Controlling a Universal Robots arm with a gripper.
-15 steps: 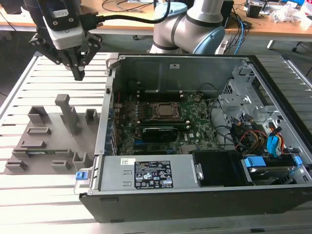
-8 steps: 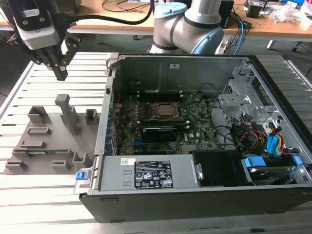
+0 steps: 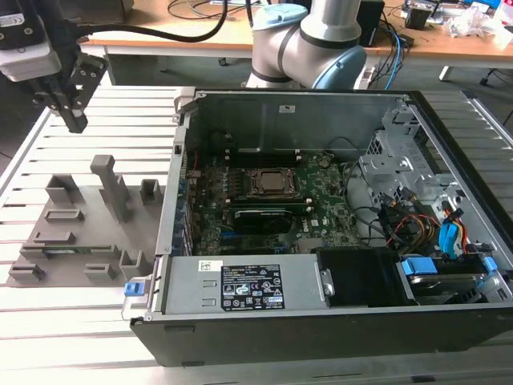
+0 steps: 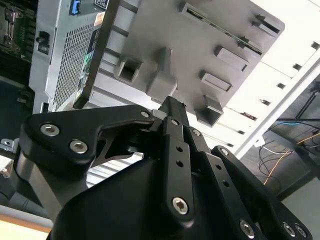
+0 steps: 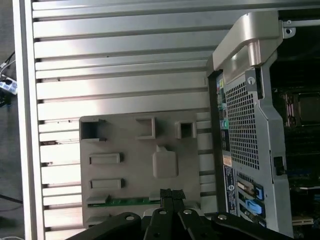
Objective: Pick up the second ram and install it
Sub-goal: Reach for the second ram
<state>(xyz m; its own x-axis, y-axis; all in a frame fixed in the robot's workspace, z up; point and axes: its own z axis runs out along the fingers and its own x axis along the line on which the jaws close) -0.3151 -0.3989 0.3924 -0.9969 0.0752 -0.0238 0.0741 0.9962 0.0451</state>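
Over the ribbed metal table [image 3: 64, 321], at the exterior view's left, we see the black end effector [image 3: 74, 119] hanging in the air. Its fingers are pressed together with nothing between them, and the frame edge cuts off its upper body. Below it sits a grey plastic holder [image 3: 92, 233] with raised blocks and slots. The second ram [image 5: 125, 201], a thin green stick, lies in a slot of that holder. In the first wrist view the fingertips [image 5: 166, 196] cover part of its length, and we cannot make out its label. Just beside the holder, to the exterior view's right, stands an open computer case [image 3: 321, 337]. Inside it we see the motherboard [image 3: 321, 200] and the square processor socket [image 3: 268, 183]. Cables [image 3: 401, 220] hide the board's right part, and we cannot tell which memory slots are filled.
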